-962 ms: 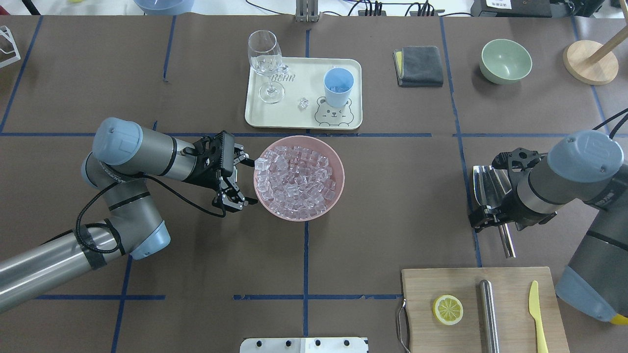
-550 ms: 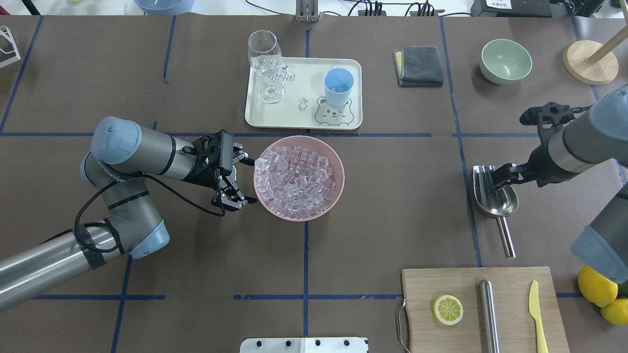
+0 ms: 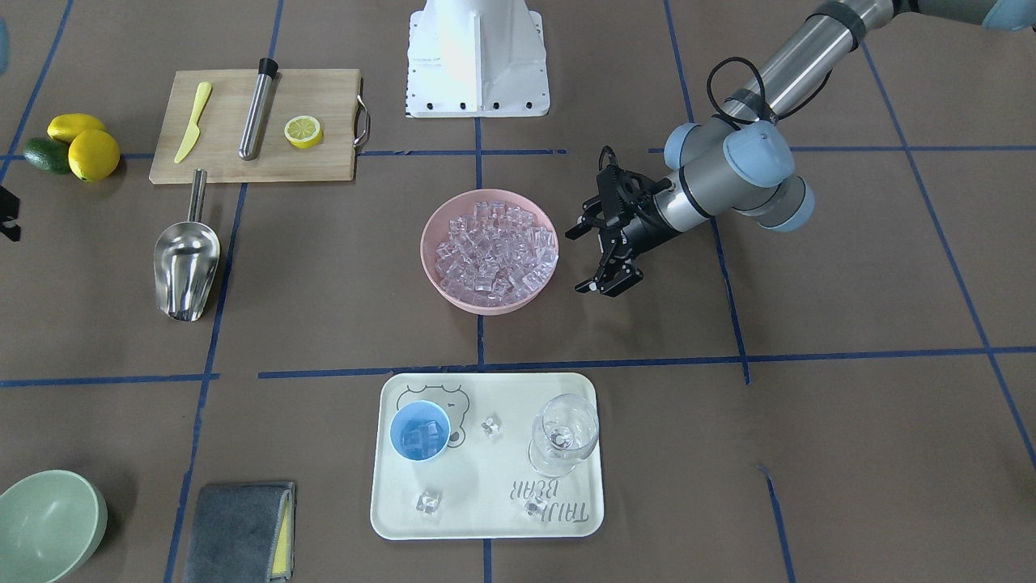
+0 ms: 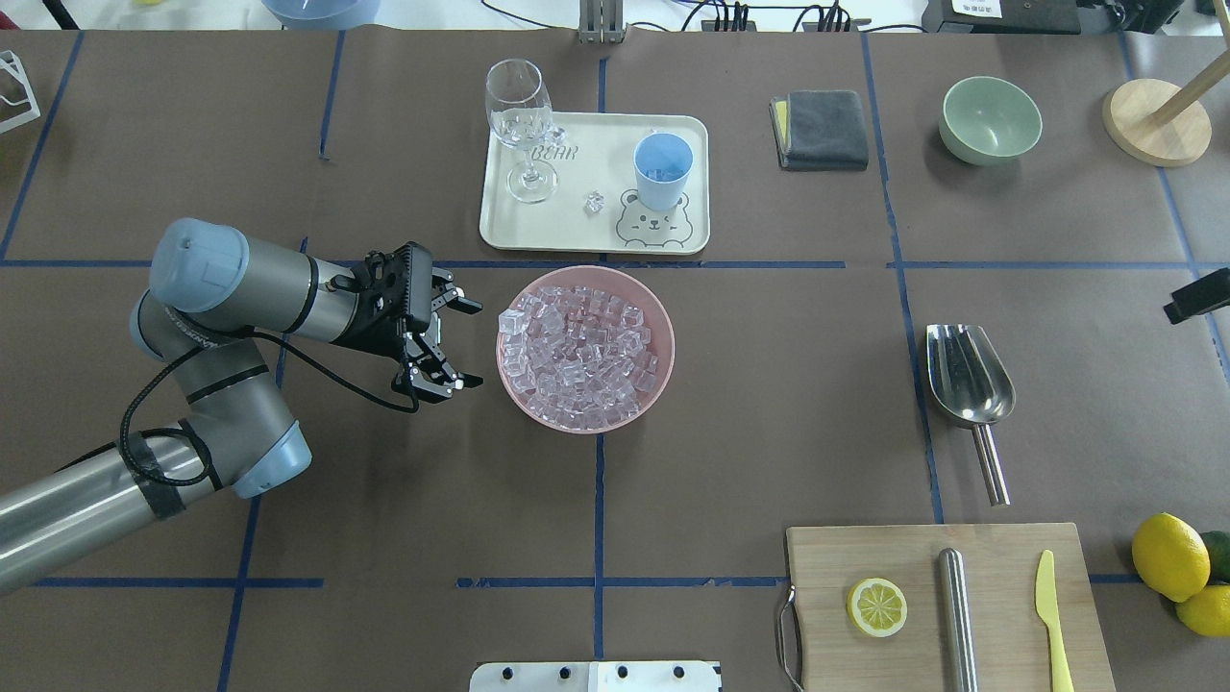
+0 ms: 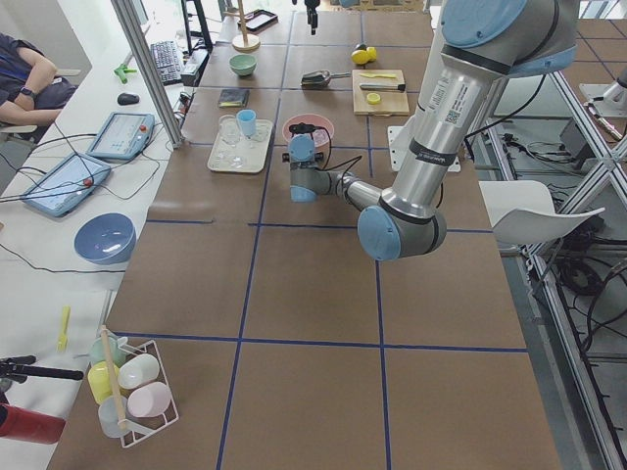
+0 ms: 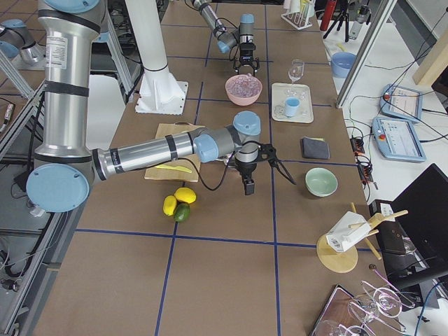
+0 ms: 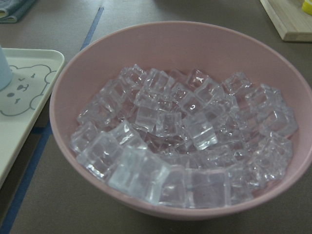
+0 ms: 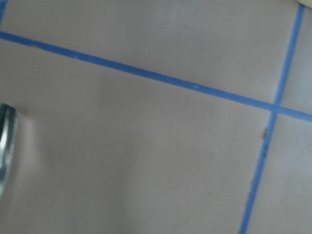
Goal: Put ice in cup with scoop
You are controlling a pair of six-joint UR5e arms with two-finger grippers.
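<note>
The ice (image 4: 581, 351) (image 3: 494, 251) (image 7: 185, 141) is heaped in a pink bowl (image 4: 661, 384) at the table's middle. A few cubes lie in the light blue cup (image 4: 663, 168) (image 3: 419, 431) on the cream tray (image 4: 687, 130). Loose cubes (image 3: 426, 502) lie on the tray. The steel scoop (image 4: 969, 375) (image 3: 186, 267) lies alone on the table, trough toward the far side. My left gripper (image 4: 473, 346) (image 3: 579, 261) is open beside the bowl's left rim, clear of it. My right gripper (image 6: 269, 183) hangs open to the right of the scoop, only a black tip (image 4: 1196, 295) showing overhead.
A stemmed glass (image 4: 524, 125) stands on the tray. A cutting board (image 4: 865, 548) holds a lemon slice, a steel cylinder (image 4: 956, 615) and a yellow knife. Lemons (image 4: 1168, 557), a green bowl (image 4: 990, 120), a grey cloth (image 4: 822, 130) and a wooden stand (image 4: 1153, 120) lie around.
The right arm has pulled away to the right from the scoop, nearly out of the overhead view; the scoop stays put. My left gripper has drawn slightly left, off the bowl's rim.
</note>
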